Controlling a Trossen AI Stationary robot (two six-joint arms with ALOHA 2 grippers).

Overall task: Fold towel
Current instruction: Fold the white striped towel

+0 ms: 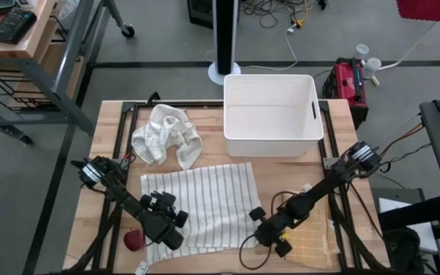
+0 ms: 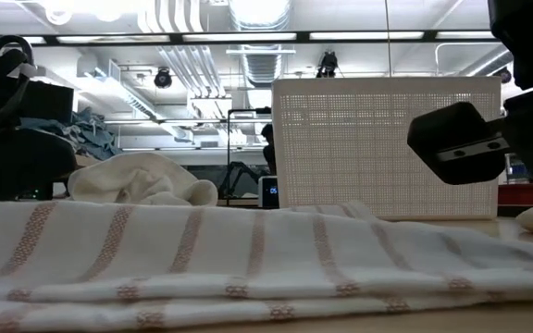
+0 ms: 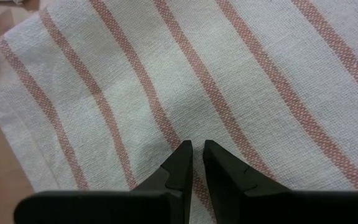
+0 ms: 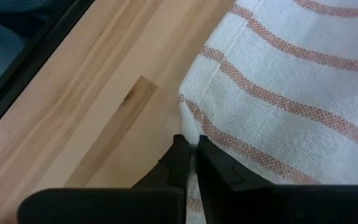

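A white towel with thin reddish stripes (image 1: 201,200) lies spread flat on the wooden table; in the low view the striped towel (image 2: 248,254) fills the foreground. My left gripper (image 1: 176,231) is down on the towel's near left part, its fingers (image 3: 182,163) nearly together. My right gripper (image 1: 258,231) sits at the towel's near edge, shut on it. My left gripper comes down at a slant onto the towel's near left part (image 3: 197,134). Cloth shows in the narrow gap between the fingertips. How many layers it has I cannot tell; the towel around it lies flat on the table. My right gripper pinches the towel's near edge, by the right corner, between its two fingertips. It comes down at a slant from the table's right side. The cloth runs on between the fingers, and the towel beyond them lies flat on the wood.
A crumpled white cloth (image 1: 166,136) lies at the far left and a white bin (image 1: 272,114) stands at the far edge. A red object (image 1: 134,241) sits near my left arm. A yellowish cloth (image 1: 312,243) lies under my right arm.
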